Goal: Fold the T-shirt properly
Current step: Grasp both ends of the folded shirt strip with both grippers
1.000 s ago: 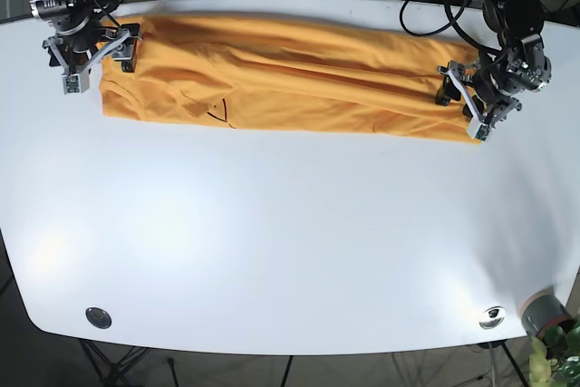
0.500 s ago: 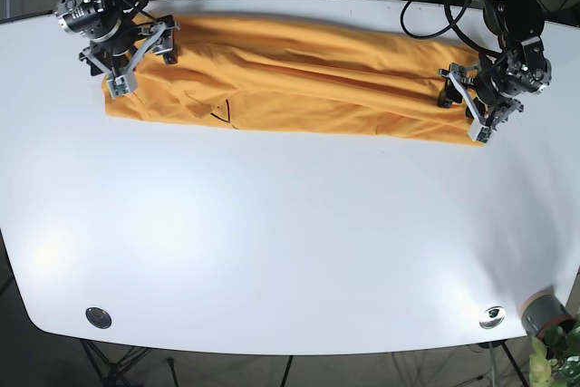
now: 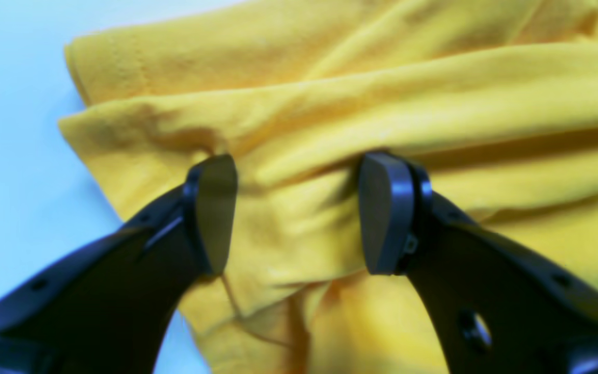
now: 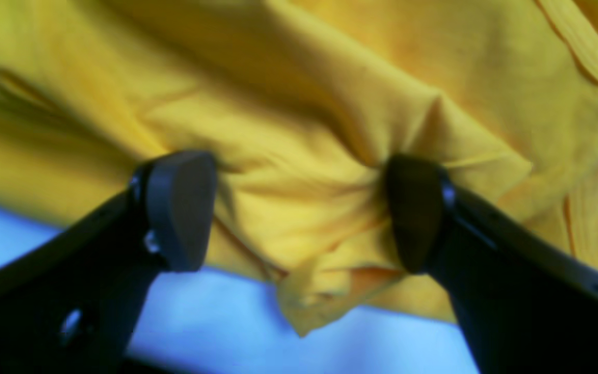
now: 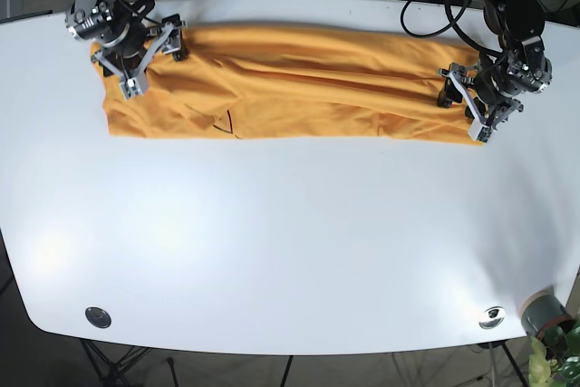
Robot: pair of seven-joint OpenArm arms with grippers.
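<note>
Here the orange T-shirt point(image 5: 290, 83) lies lengthwise between the right end effector point(image 5: 149, 56) and left end effector point(image 5: 467, 101), each spread open astride bunched cloth, gripping nothing.

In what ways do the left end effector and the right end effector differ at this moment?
The left end effector is at the end of the T-shirt on the base view's right; the right end effector is at the opposite end. The left one reaches in from the cloth's outer edge; the right one sits over the cloth, near its far edge. Both are open, fingers straddling bunched fabric.
</note>
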